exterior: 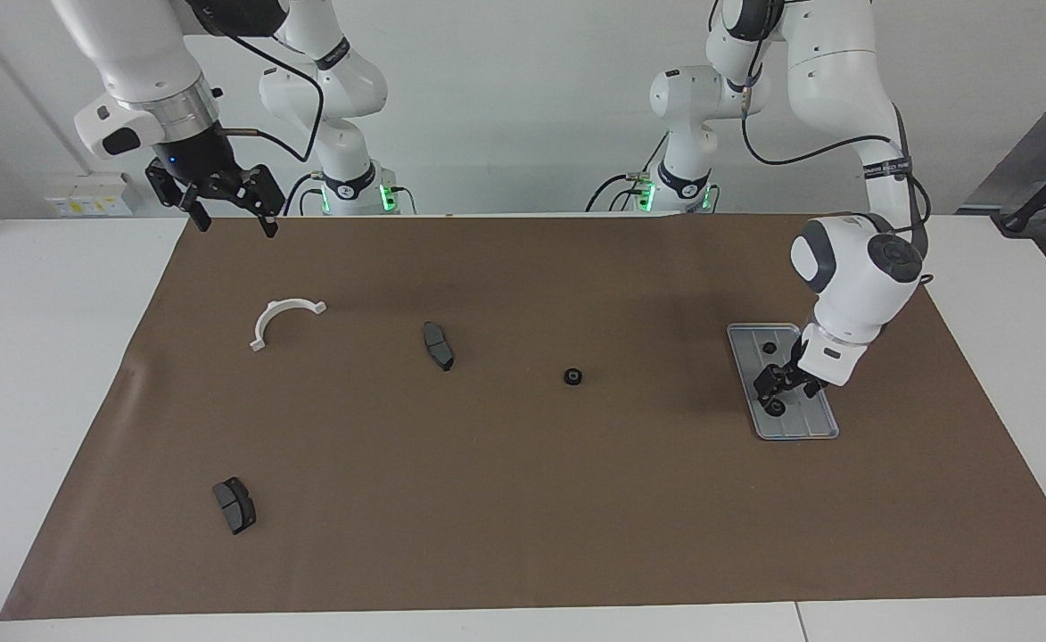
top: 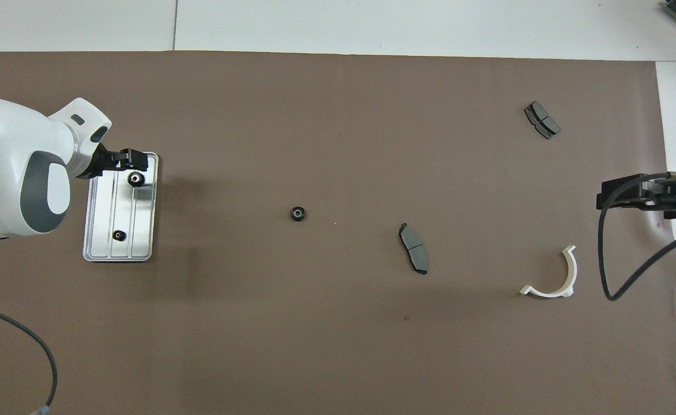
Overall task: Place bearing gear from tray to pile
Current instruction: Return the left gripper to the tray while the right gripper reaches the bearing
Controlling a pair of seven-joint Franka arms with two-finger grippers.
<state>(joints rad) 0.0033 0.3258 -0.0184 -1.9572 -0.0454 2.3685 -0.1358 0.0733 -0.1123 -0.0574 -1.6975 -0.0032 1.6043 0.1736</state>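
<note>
From across the tabletop (exterior: 505,499), no lettering on the arms or parts is coming through readably. The left tool (exterior: 777,385) is hanging low over the tray (exterior: 810,426), right above a gear (exterior: 775,408) at the tray's end farther from the robots; whether its fingers are touching that gear I cannot tell, nor how wide they are standing. A second gear (exterior: 769,346) is lying at the tray's nearer end. One lone gear (exterior: 573,376) is sitting mid-mat, well apart from the tray. The right tool (exterior: 233,212) is waiting high at the right arm's end, fingers spread wide.

From overhead, the left arm's black gripper is covering one edge of the tray (top: 144,253). The left tool (top: 130,162) is hovering beside the farther gear (top: 136,179), with the nearer gear (top: 119,235) lying clear. The lone gear (top: 297,214) is sitting mid-mat. The right tool (top: 631,196) is cut off at the frame edge, near the white half-ring (top: 562,276). Two brake pads (top: 414,248) are lying apart.
</note>
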